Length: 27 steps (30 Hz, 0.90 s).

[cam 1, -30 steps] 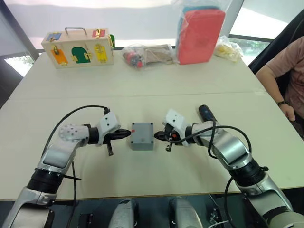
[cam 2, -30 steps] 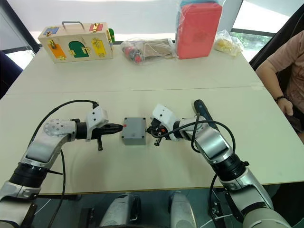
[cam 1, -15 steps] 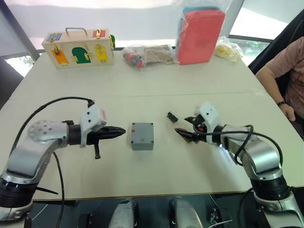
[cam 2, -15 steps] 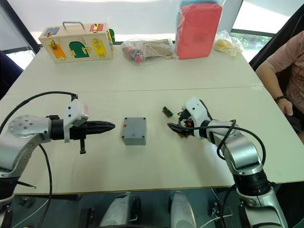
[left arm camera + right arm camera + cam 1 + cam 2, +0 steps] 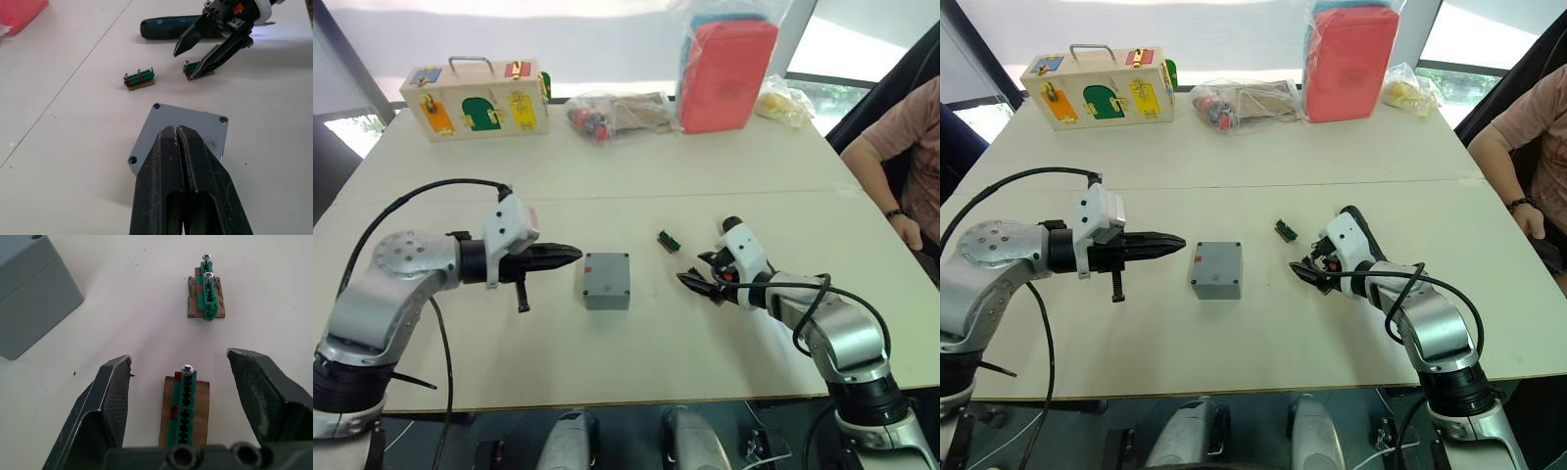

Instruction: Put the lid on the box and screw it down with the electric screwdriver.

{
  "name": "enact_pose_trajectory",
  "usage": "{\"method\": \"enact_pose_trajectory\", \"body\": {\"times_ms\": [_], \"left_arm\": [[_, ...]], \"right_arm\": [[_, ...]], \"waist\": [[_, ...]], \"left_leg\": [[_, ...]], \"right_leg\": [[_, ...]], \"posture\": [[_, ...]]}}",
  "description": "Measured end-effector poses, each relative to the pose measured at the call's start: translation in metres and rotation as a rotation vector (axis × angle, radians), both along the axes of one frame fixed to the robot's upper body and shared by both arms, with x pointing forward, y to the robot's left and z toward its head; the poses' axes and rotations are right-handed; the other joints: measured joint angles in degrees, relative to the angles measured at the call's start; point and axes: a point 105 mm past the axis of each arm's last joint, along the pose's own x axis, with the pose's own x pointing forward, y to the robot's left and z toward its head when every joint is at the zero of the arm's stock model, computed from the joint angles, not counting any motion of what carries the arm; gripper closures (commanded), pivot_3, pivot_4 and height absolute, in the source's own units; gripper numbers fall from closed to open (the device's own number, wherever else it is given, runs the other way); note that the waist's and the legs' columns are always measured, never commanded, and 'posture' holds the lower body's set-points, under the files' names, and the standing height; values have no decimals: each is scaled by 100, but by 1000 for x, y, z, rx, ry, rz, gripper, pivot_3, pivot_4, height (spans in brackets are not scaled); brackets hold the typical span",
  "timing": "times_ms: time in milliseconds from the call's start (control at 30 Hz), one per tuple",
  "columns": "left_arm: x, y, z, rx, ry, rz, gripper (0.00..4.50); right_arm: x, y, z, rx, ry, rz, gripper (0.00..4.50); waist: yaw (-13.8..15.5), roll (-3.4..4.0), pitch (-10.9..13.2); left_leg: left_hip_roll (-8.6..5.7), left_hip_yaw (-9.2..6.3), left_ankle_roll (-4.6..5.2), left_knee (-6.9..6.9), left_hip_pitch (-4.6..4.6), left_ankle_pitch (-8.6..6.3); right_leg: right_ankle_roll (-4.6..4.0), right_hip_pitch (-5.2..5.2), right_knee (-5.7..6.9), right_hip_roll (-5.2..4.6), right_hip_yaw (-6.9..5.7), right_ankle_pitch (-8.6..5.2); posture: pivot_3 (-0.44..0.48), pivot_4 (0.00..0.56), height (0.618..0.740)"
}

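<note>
Grey lid [image 5: 607, 267] seated on box [image 5: 606, 294]

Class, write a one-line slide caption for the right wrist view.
Open right gripper straddles a green screw holder on the table, near the lidded box.

No legible text, label, brand, number or sign anywhere. Box [image 5: 606, 279], lid [image 5: 188, 128] and screwdriver [image 5: 168, 27] unmarked, save for a small red mark on the grey box. Wooden box [image 5: 475, 99] at 11 o'clock: coloured door shapes, no lettering. Red pack [image 5: 725, 73] at 1 o'clock: plain.
</note>
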Motion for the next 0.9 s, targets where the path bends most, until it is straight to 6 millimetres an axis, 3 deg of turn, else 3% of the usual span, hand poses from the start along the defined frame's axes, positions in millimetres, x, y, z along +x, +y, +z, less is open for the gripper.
{"method": "enact_pose_trajectory", "body": {"times_ms": [200,300,533,900], "left_arm": [[2,-3,-4,-4,12,2,4500],[2,-4,-5,-7,14,2,4500],[3,-4,-5,-7,12,5,4500],[3,-5,-4,-14,4,12,4500]], "right_arm": [[1,-2,-3,1,11,-9,1266],[1,-2,-3,1,11,-10,1791],[2,-3,-4,2,7,-12,4412],[2,-8,-2,21,25,-24,4412]], "waist": [[3,0,0],[-2,0,0],[2,0,0],[3,0,0]], "left_leg": [[0,0,0,0,0,0],[0,0,0,0,0,0],[0,0,0,0,0,0],[0,0,0,0,0,0]], "right_leg": [[0,0,0,0,0,0],[0,0,0,0,0,0],[0,0,0,0,0,0],[0,0,0,0,0,0]], "posture": [[0,150,730],[0,150,730],[0,150,730],[0,150,730]]}}
